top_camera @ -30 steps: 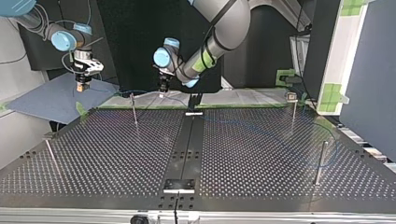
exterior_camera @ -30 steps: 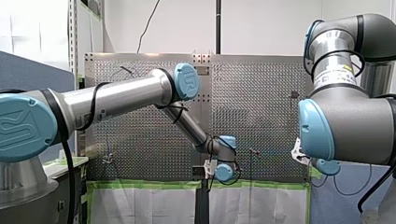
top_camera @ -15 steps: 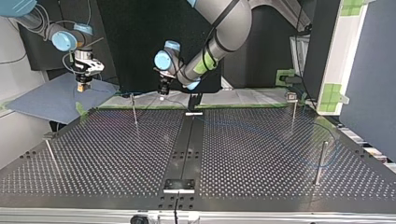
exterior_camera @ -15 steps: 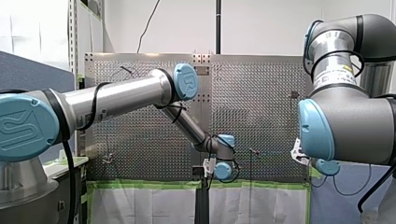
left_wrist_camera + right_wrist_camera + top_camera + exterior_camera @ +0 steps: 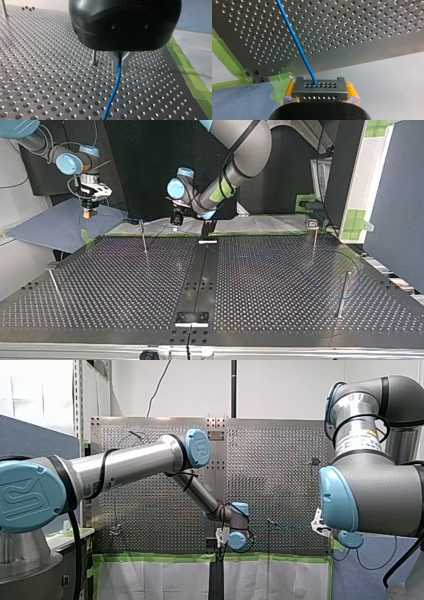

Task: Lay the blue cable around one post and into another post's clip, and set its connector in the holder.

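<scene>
In the left wrist view my left gripper (image 5: 120, 63) is shut on the thin blue cable (image 5: 113, 92), which runs on from its metal fingers over the perforated table. A thin post (image 5: 93, 58) stands just beside the fingers. My right gripper (image 5: 320, 96) has its yellow pads shut on a dark grey connector block (image 5: 320, 88); the blue cable (image 5: 295, 42) leaves the block and crosses the table's edge. In the top view my left gripper (image 5: 176, 222) hangs near the table's far edge by a post (image 5: 143, 237). My right gripper (image 5: 89, 213) is off the table at the far left.
More posts stand on the table (image 5: 125, 285): one at the near left (image 5: 54, 287), one at the right (image 5: 343, 295), one with a clip on top at the far right (image 5: 313, 236). Small plates (image 5: 191, 317) sit on the centre strip. Green tape (image 5: 280, 557) edges the table.
My left gripper has shifted slightly toward the top view's right and a little higher, with the cable in it. My right arm has stayed put.
</scene>
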You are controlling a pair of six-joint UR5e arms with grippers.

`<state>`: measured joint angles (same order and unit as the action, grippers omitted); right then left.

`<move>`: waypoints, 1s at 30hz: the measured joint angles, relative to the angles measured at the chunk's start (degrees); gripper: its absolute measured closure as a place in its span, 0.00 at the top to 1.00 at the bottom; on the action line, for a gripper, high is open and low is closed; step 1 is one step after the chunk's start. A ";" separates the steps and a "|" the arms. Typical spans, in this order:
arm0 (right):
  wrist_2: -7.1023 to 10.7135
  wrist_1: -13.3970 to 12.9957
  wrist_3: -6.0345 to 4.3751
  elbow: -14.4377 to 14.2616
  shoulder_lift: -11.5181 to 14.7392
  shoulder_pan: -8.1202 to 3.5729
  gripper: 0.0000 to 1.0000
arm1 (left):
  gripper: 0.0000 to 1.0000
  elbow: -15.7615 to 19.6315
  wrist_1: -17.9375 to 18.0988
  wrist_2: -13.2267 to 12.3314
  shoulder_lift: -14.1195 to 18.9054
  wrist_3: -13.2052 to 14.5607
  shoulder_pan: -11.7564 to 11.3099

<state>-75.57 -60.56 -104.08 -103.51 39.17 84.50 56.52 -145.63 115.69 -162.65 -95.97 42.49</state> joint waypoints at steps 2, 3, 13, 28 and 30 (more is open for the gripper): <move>0.00 0.00 0.00 0.00 -0.01 0.00 0.00 | 0.00 -0.10 -0.01 0.00 -0.01 0.00 -0.11; -0.01 0.00 -0.02 0.00 -0.01 0.00 0.00 | 0.00 -0.14 -0.01 -0.02 -0.02 0.00 -0.15; -0.03 0.14 -0.16 0.38 -0.01 -0.20 0.00 | 0.00 -1.13 -0.39 -0.13 -0.03 0.00 -0.34; -0.05 -0.10 -0.61 0.53 -0.01 -0.24 0.00 | 0.07 -2.14 -1.36 -0.12 0.01 0.11 -0.31; -0.04 -0.10 -0.62 0.54 0.00 -0.19 0.00 | 0.17 -2.11 -1.44 -0.14 0.01 0.08 -0.23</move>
<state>-75.61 -60.65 -104.69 -102.97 39.17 84.31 54.41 -147.07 115.55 -162.64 -95.89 42.26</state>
